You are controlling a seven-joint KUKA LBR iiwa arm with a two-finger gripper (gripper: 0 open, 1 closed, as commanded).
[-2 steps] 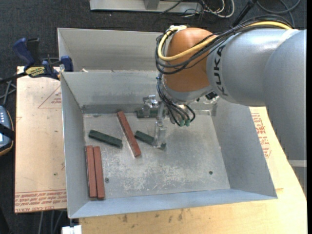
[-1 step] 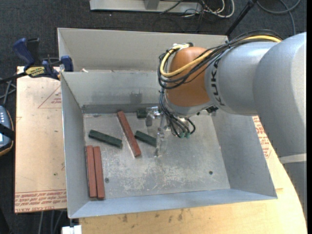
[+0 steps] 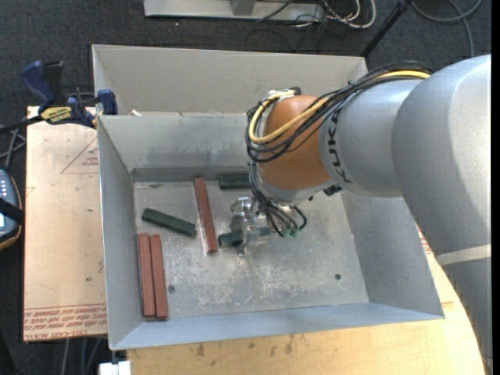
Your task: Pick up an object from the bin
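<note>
Bin, centre: claw low beside 1 small dark block, brown stick at its 9 o'clock. Claw opening: cannot tell. Step, likely: approach. Next: close on block, lift straight up.

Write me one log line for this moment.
gripper low at bin centre | beside it: small dark block, brown stick | hold: unclear

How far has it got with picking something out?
Done: the end effector is down in the middle of the bin. In hand: it is at a small dark block beside a reddish stick; whether it grips, I cannot tell. Left: lifting a thing clear.
</note>
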